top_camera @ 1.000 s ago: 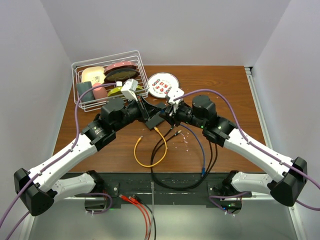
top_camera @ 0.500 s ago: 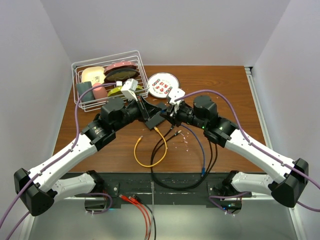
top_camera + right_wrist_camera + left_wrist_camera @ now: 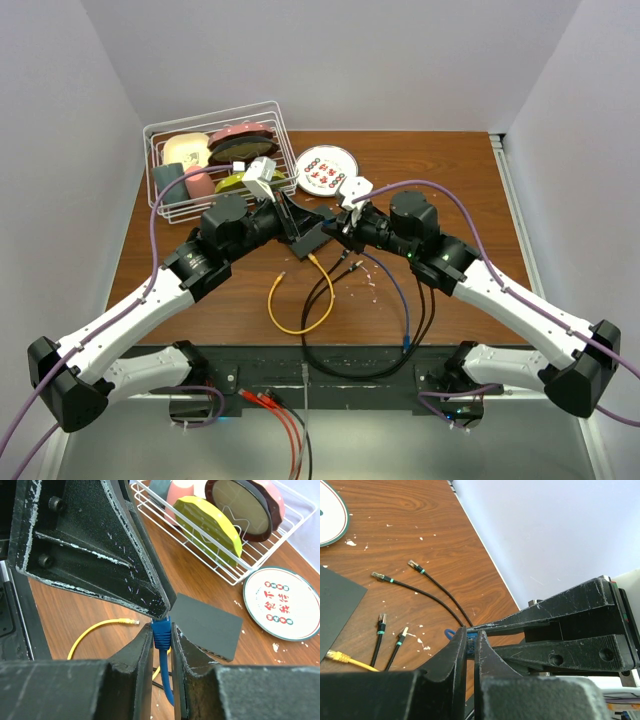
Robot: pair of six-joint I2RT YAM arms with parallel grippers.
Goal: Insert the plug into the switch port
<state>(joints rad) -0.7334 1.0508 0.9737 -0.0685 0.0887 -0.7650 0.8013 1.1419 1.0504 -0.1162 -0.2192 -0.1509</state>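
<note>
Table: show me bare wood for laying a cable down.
The table is barest far right, between the plate and its right edge. A smaller patch lies between the left arm and the yellow cable. Crowded: the middle, where the left gripper and right gripper meet by the switch, black cables in front; the basket fills the far left corner.
</note>
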